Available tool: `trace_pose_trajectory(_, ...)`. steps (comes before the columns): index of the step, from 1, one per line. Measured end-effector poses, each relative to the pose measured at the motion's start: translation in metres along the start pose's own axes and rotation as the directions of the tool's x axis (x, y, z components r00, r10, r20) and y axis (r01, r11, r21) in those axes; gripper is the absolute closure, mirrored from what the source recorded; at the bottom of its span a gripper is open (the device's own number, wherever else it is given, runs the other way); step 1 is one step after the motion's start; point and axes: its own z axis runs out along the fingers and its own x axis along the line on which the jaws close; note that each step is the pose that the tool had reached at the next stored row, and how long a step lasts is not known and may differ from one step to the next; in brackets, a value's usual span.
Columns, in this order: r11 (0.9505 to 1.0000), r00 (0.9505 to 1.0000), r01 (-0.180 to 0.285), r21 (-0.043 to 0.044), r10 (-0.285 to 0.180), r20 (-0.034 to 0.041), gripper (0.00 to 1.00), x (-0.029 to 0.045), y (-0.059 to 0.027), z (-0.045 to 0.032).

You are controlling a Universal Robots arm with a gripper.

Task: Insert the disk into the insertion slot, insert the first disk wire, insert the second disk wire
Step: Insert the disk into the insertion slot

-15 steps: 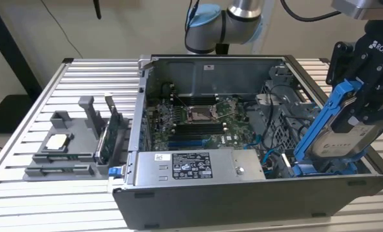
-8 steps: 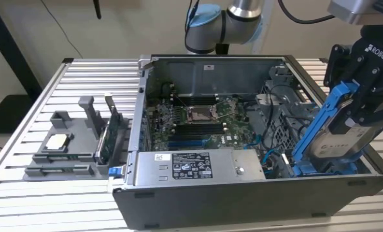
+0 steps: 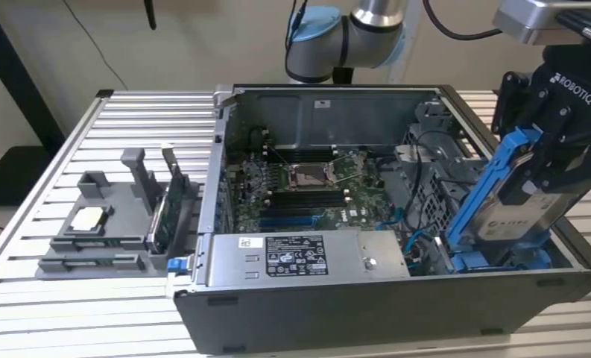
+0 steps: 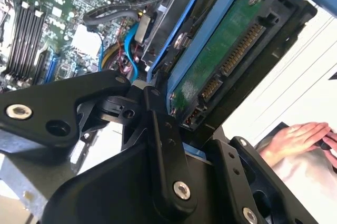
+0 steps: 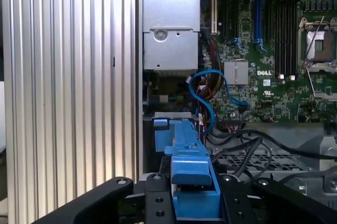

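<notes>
The slatted metal tabletop [image 3: 126, 127] carries an open computer case [image 3: 375, 321] lying on its side. Its motherboard [image 3: 305, 186] faces up and a silver power supply [image 3: 305, 257] sits along the near wall. At the case's near corner, on the exterior view's right, is the insertion slot [image 3: 504, 261], a dark bay with blue rails. The disk [image 3: 509, 220] stands over it, carried by the gripper [image 3: 559, 175]. The fingers [image 5: 158, 197] are closed on the disk. They clamp its blue carrier bracket [image 3: 489, 175] from 2 sides near the upper end, and in the first wrist view the bracket's blue edge sits squeezed between them. What matters here is the tilt. The disk's long axis runs steeply: the lower end points down at the slot, and the upper end leans up and toward the exterior view's right. By my judgement the disk is not yet laid into the bay. Its lower end is at the blue rails, but I cannot tell whether it touches them or has entered them. The slot lies below the fingers, along the disk's own length. In the second wrist view the connectors [image 4: 242, 50] on the disk's green underside are bare. Blue cables [image 5: 202, 84] lie loose in the case just beside the slot.
</notes>
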Motion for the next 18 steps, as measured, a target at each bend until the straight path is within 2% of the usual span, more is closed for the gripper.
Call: trace_pose_trajectory(18, 1.0, 1.0, 0.0, 0.0, 0.0, -0.0001, 0.67, -0.005, -0.0024, 0.0176)
